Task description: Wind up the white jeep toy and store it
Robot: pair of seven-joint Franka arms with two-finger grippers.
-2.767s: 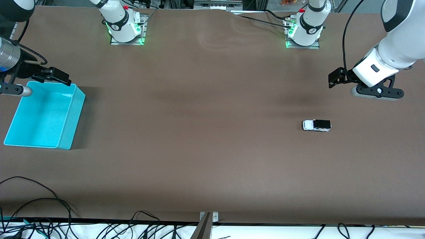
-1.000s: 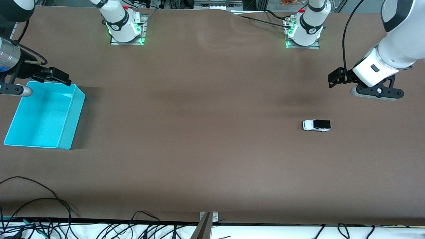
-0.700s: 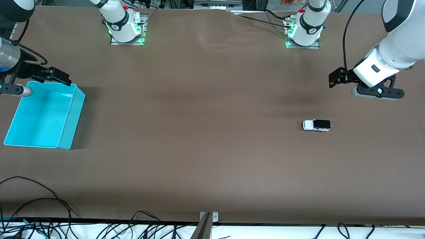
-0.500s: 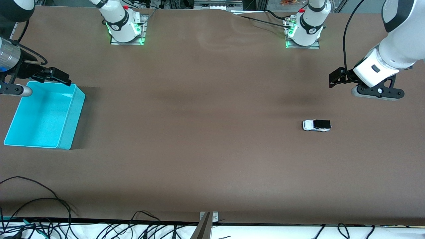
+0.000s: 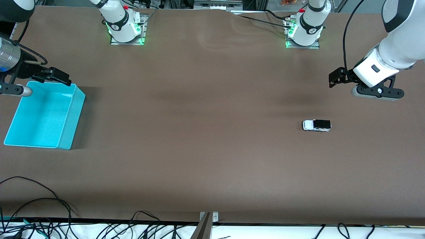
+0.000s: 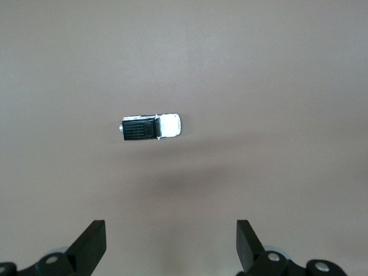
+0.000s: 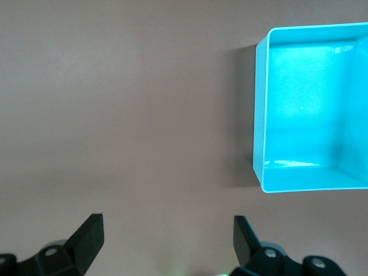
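Jeep first: the white jeep toy (image 5: 316, 125) sits alone toward the table's (image 5: 212, 149) left-arm edge. Left gripper (image 6: 170, 247), fingers spread, should drop squarely over its narrow sides. Right gripper (image 7: 167, 244), fingers spread too, waits by the turquoise bin (image 5: 71, 116).

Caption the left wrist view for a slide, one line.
Open left gripper hangs above the brown table, fingers spread wide, with the white jeep toy standing on its wheels, untouched.

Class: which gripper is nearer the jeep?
Left. The left gripper hangs above bare table beside the jeep; the right gripper is by the bin.
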